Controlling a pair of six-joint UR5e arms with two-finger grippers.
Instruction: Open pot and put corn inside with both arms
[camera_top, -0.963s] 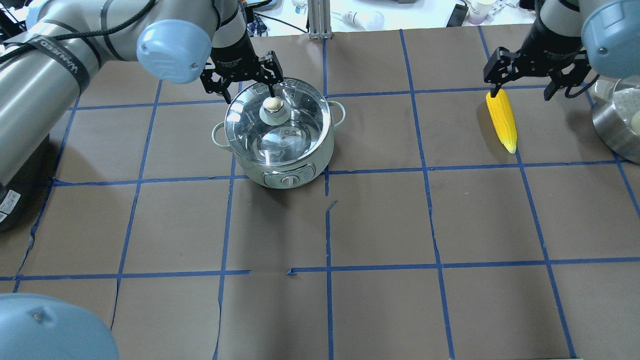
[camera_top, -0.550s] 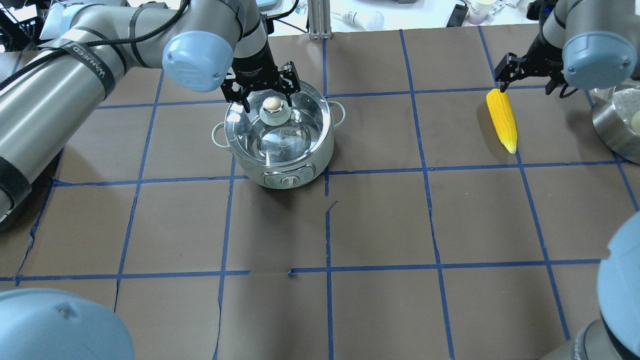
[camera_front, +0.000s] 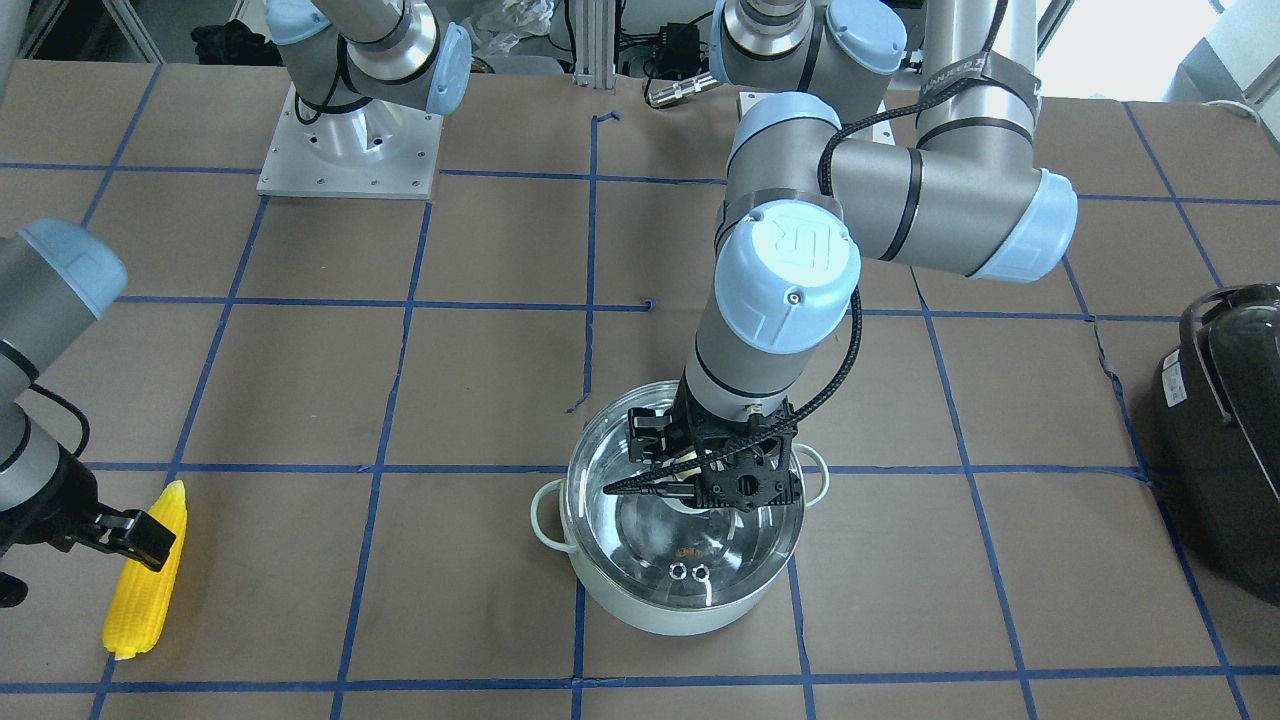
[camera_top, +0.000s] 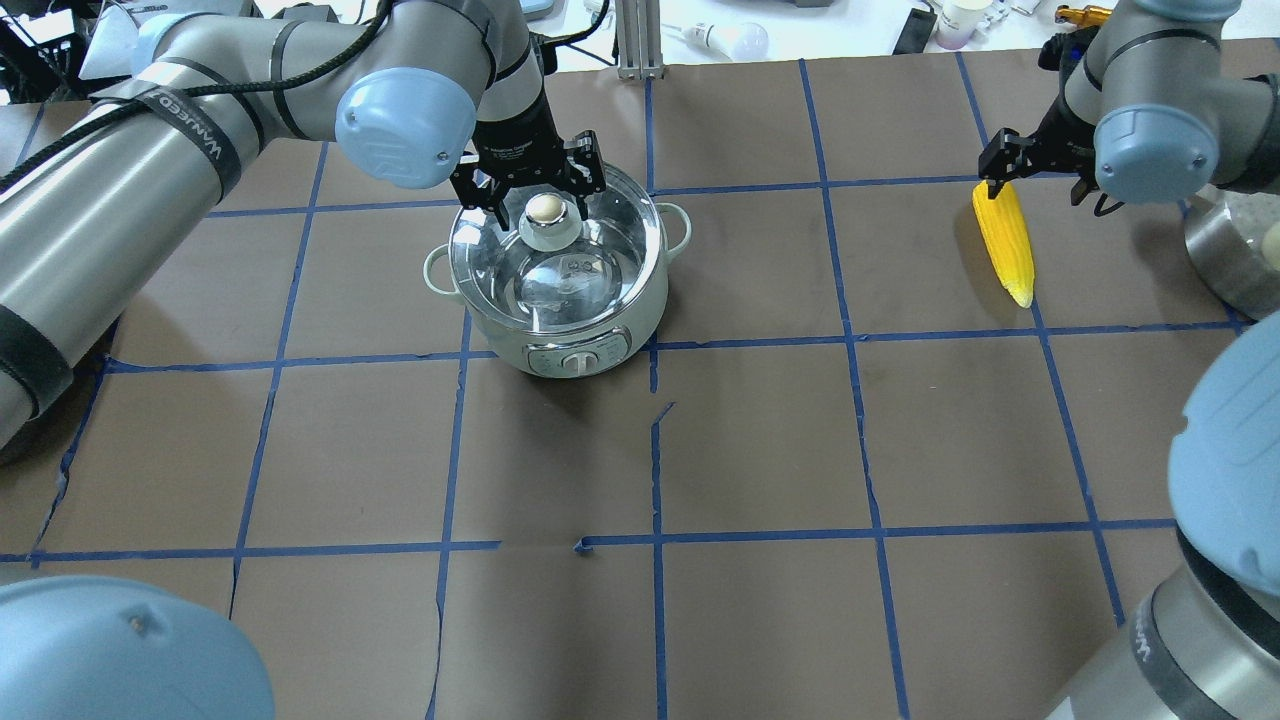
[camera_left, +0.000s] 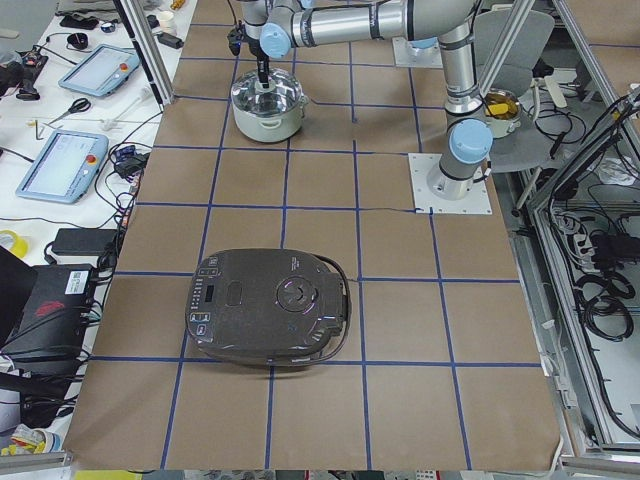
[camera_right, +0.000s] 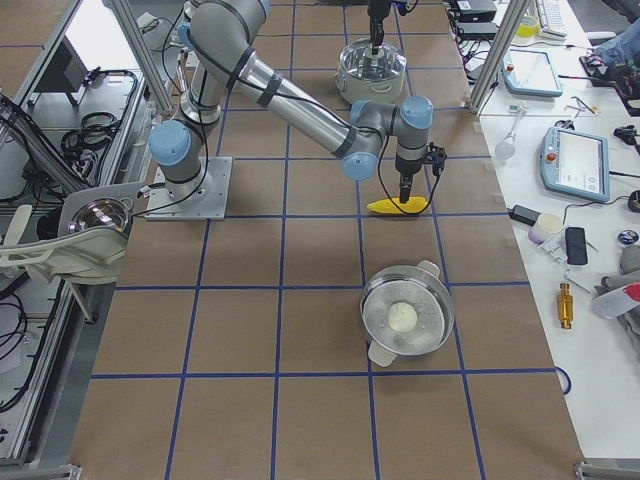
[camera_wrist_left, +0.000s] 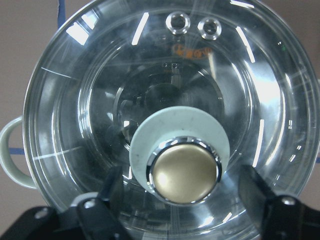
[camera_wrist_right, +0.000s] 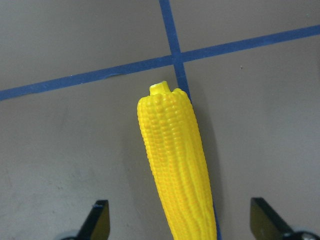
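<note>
Left tool (camera_top: 543, 203) is spread wide either side of the knob (camera_wrist_left: 183, 172), with the lid (camera_top: 560, 275) on the pot (camera_top: 600, 328), which sits on the table (camera_top: 800, 450). Right tool (camera_wrist_right: 180, 220) is spread over the corn (camera_top: 1004, 240), which lies flat, well right of the pot. A UR logo (camera_front: 800, 240) is readable.

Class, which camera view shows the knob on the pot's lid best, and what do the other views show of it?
The left wrist-mounted view: the brass-coloured knob shows large, sharp, inside the open left pincer. The overhead view shows it small. In the front-facing view the pincer mostly hides it. In the side views it is too tiny, and the right wrist view shows nothing of it.
</note>
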